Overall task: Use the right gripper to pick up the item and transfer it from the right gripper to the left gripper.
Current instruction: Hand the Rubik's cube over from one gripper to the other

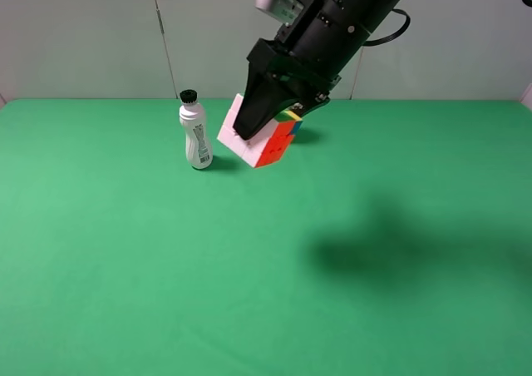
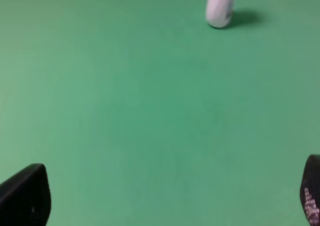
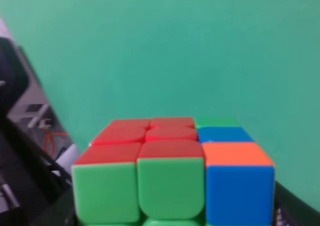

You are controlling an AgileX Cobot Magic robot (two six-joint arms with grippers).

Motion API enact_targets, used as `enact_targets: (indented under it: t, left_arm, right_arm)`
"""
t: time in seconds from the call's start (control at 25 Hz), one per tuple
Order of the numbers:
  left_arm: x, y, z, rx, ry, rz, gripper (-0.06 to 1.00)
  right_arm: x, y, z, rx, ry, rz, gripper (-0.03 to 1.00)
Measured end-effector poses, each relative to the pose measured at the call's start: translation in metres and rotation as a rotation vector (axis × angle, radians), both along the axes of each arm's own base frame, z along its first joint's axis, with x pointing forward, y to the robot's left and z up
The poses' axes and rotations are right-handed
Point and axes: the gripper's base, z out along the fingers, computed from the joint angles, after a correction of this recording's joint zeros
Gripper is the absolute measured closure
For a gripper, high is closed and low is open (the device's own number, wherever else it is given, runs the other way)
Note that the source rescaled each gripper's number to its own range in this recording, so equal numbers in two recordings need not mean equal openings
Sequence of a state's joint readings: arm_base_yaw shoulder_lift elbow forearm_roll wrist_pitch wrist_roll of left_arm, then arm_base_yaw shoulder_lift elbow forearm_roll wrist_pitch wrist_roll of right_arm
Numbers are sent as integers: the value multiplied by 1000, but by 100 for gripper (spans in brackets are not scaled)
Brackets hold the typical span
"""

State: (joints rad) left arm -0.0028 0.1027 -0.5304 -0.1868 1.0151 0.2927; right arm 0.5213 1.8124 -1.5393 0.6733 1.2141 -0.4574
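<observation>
Green cloth covers the whole table (image 1: 125, 268), with a pale grey wall (image 1: 83, 35) rising behind its far edge. Toward the back of the table, the right gripper (image 1: 266, 126) reaches down at a slant from the upper right of the high view, its black jaws clamped on opposite sides of the item (image 1: 276, 143). As a cube, the item has no long axis, and it sits tilted in the grip. Its white face is turned up and to the left toward the bottle. A red and orange face is turned toward the camera and slightly downward, and one corner points down at the cloth. I cannot tell whether that corner touches the table or hangs just clear of it. In the right wrist view the item (image 3: 170, 176) fills the lower part of the picture. There it shows a mostly red face with a green, blue and orange strip along one side, and beneath that a face with green and blue stickers. A white bottle with a black cap (image 1: 196, 135) stands upright just beside the item on its left, apart from it. The left gripper (image 2: 165, 201) shows only in its own wrist view. It is spread wide with one dark fingertip (image 2: 25, 196) at each lower corner, and only bare cloth lies between them. The bottle's base (image 2: 220, 8) is well ahead of it.
</observation>
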Motion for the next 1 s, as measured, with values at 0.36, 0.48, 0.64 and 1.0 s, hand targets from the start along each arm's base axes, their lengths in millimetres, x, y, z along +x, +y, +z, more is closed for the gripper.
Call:
enact_targets:
  t: [0.36, 0.48, 0.64, 1.0]
  left_arm:
    - [44, -8, 8, 95, 43, -187, -5]
    - [56, -12, 10, 104, 23, -251, -4]
    - [69, -17, 12, 85, -10, -319, -4]
    - [94, -29, 11, 58, -18, -431, -3]
  right_arm:
    - [-2, 5, 4, 64, 26, -1, 94]
    - [-3, 7, 5, 84, 35, -1, 94]
    - [-3, 7, 6, 90, 35, 1, 94]
    - [-3, 8, 6, 99, 33, 6, 94]
